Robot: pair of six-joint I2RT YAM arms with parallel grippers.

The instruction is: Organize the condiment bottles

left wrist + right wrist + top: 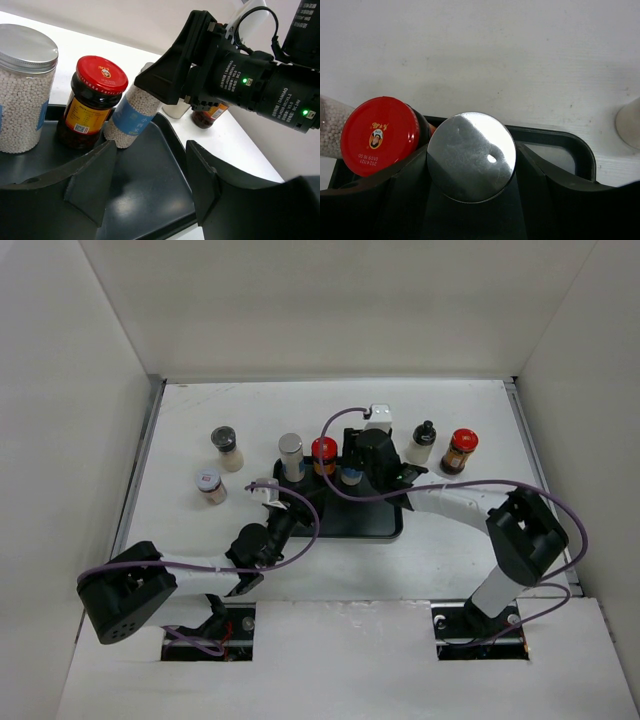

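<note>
Right hand (470,162) is clamped on the silver cap of the blue-label jar (131,117), which sits tilted in the black tray (150,200), just beside the red-cap jar (92,107) and the tall silver-cap jar (22,90). Left hand (150,165) is empty, fingers apart, over the tray. Out on the counter (300,410): dark-cap jar (224,445) and pale-cap jar (209,485) left, black-cap bottle (423,443) and red-lid brown jar (460,450) right.

The left arm (195,565) reaches to the left edge of the tray (365,522). The left fingers (90,175) are apart and hold nothing. The right arm (450,502) bends over the tray's back. The right fingers (405,190) squeeze a jar (471,156).
</note>
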